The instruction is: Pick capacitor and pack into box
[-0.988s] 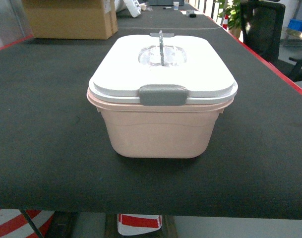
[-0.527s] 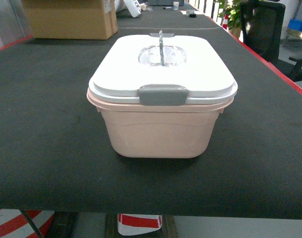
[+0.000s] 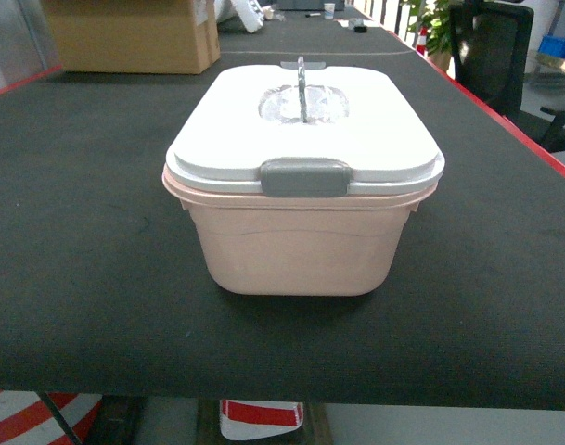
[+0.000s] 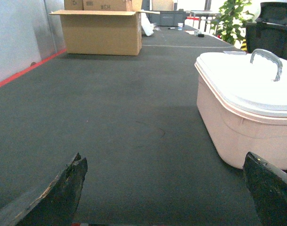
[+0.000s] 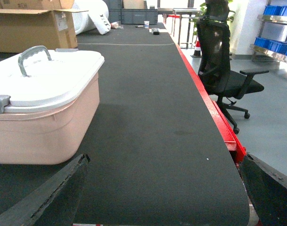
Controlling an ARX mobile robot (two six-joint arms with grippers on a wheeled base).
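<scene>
A: Item 1, the box [image 3: 296, 255]?
B: Pale pink tub, rounded corners, rolled rim. It stands upright on the black table [image 3: 78, 232], near the front edge, about midway across in the head view. White lid [image 3: 375, 139] seated on top; grey latch [image 3: 304, 177] on the near face lies flat against the rim. Grey handle [image 3: 301, 88] stands upright over a clear recess in the middle of the lid.

A: Item 2, left gripper [image 4: 167, 188]?
B: Spread wide. Its 2 dark fingertips [image 4: 68, 188] show only at the lower corners of the left wrist view, nothing between them. It sits low over the table mat, the box just to its right, not touching.

A: Item 3, right gripper [image 5: 164, 188]?
B: Likewise parted wide and empty, tips at the lower corners of the right wrist view. The box is to its left, apart from it. Neither gripper appears in the head view.

A: Capacitor?
B: Cannot locate 1 in any view.

A: Surroundings?
B: 1 brown cardboard carton [image 3: 134, 35] at the far left of the table, flaps open. 1 black office chair [image 5: 223, 70] beyond the table's red right edge. Blue bins [image 5: 277, 10] on shelving at far right. A green plant [image 4: 233, 19] behind.
</scene>
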